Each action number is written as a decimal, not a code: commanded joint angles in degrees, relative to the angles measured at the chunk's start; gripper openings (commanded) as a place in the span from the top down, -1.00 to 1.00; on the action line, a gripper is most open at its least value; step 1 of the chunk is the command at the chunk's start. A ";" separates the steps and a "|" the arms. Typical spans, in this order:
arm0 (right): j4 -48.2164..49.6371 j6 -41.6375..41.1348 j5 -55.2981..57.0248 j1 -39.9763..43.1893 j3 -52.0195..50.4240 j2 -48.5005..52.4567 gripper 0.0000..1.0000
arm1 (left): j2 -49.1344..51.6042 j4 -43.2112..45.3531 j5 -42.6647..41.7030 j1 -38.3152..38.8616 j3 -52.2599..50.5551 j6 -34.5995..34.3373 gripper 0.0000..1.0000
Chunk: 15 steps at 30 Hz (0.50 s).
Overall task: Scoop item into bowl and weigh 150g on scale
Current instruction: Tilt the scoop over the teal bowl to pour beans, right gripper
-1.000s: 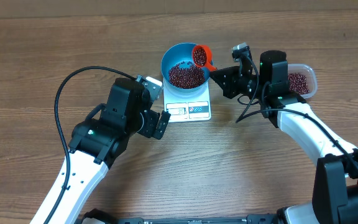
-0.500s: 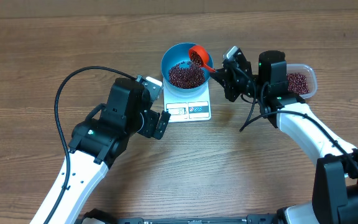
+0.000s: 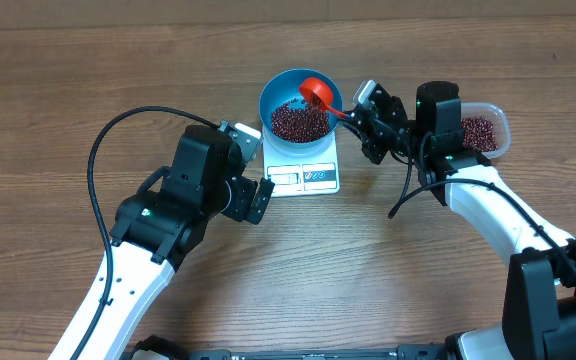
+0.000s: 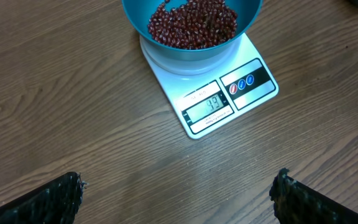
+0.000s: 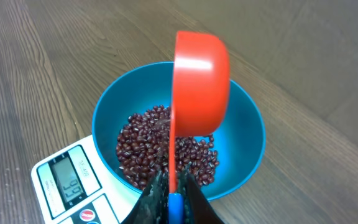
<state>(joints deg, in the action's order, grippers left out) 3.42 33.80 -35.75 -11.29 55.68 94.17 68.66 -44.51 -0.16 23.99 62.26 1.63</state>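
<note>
The blue bowl (image 3: 299, 105) stands on the white scale (image 3: 306, 172) and holds a pile of dark red beans (image 3: 298, 122). My right gripper (image 3: 358, 113) is shut on the handle of an orange scoop (image 3: 318, 93), which is turned over above the bowl's right side. In the right wrist view the scoop (image 5: 199, 84) shows its rounded back over the beans (image 5: 157, 149), its thin handle pinched in the gripper (image 5: 174, 196). My left gripper (image 4: 178, 193) stands open over bare wood, short of the scale (image 4: 213, 93) and bowl (image 4: 191, 28).
A clear plastic tub (image 3: 486, 130) with more beans sits at the right, behind my right arm. A black cable (image 3: 108, 150) loops over the table left of the left arm.
The right gripper has rolled the scoop over from tilted to upside down over the bowl. The left arm has not moved.
</note>
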 commanded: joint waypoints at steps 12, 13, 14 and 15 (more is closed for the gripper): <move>0.98 -0.81 -0.31 -0.22 -0.13 0.17 0.92 | 0.33 0.17 0.44 0.15 -0.22 -0.52 -0.99; 1.01 -1.05 -0.31 -0.22 -0.13 0.17 0.92 | 0.33 0.17 0.44 0.15 -0.22 -0.52 -0.99; 0.98 -1.05 -0.33 -0.22 -0.13 0.15 0.92 | 0.33 0.17 0.44 0.15 -0.22 -0.52 -0.99; 0.98 -1.05 -0.33 -0.22 -0.13 0.13 0.92 | 0.33 0.17 0.44 0.15 -0.22 -0.52 -0.99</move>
<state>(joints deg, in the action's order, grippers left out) 3.88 34.22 -35.77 -11.29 55.68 94.17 68.66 -44.51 -0.16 23.99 62.26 1.61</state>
